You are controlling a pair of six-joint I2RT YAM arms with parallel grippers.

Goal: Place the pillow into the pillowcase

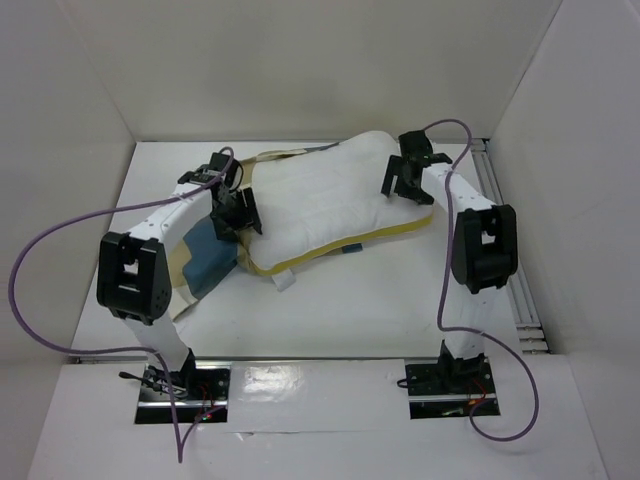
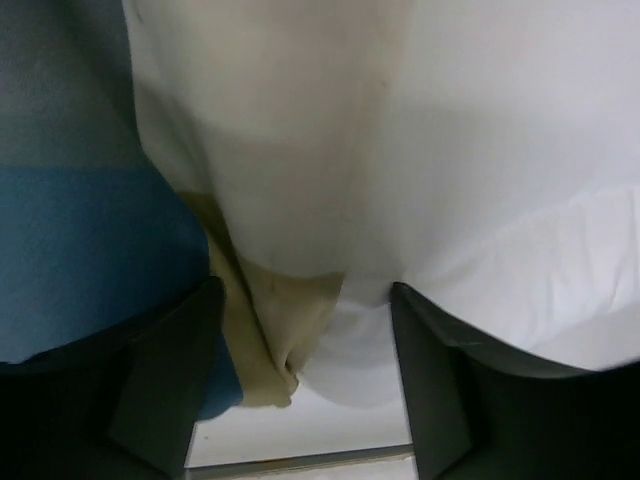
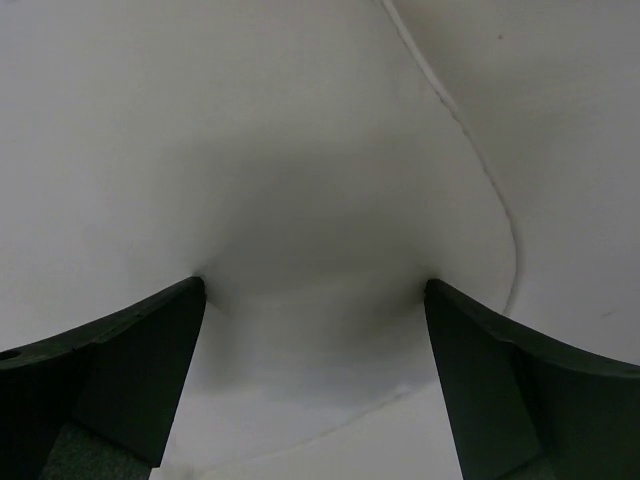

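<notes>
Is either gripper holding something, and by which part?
Nothing is held. Both stand open: the left gripper at the pillowcase edge, the right gripper at the pillow.

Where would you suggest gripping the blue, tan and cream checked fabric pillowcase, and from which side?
Probably the pillowcase at its tan edge along the soft white quilted pillow, coming from the near side: it lies as a thin, exposed band, easy to pinch.

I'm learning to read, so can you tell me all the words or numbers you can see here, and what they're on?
There are no words or numbers that can be read in any view.
The white tab sticking out at the near edge of the pillow is too small to tell if anything is printed on it.
The pillowcase shows only blue, tan and cream blocks, no text.
</notes>
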